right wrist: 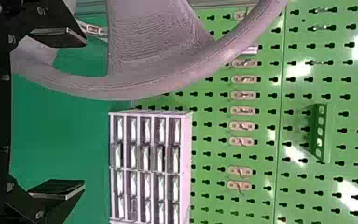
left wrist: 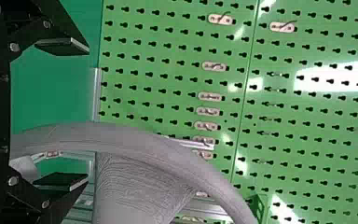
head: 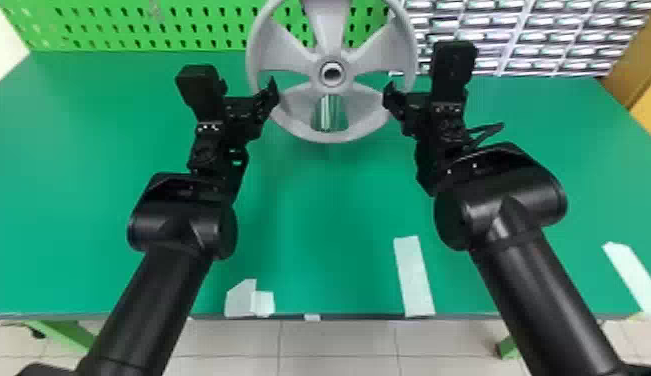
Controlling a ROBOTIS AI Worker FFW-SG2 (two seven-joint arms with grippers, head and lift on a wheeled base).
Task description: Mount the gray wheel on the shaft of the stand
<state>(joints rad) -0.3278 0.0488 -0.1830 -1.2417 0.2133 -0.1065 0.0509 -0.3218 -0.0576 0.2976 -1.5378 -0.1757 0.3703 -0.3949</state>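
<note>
The gray wheel [head: 316, 136] was seen upright at the far middle of the green table [head: 329, 210], its broad spokes and round hub [head: 332, 73] turned toward the head camera. Through the gap below the hub, a shiny metallic piece [head: 325, 112] was glimpsed; whether the shaft was seated in the hub could not be told. The wheel was flanked by both grippers. On its left side, the left gripper [head: 273, 94] was positioned at the rim with its fingers [left wrist: 70, 46] parted widely, and nothing was clamped by them; in the left wrist view, the rim was shown crossing the space between them. On the opposite side, the right gripper [head: 390, 96] was likewise spread wide at the rim, with nothing gripped, and the curved edge was shown between its two fingers [right wrist: 58, 37] in the right wrist view. Whether the rim was touched by any fingertip could not be made out. Behind the table, a green pegboard [head: 54, 42] was seen, fitted with rows of small pale holders [right wrist: 241, 125] and a green bracket [right wrist: 322, 133]. A rack of small drawers [right wrist: 184, 163] was placed to the right of the wheel, at the table's far side. Pale strips [head: 414, 277] were stuck along the near part of the tabletop.
</note>
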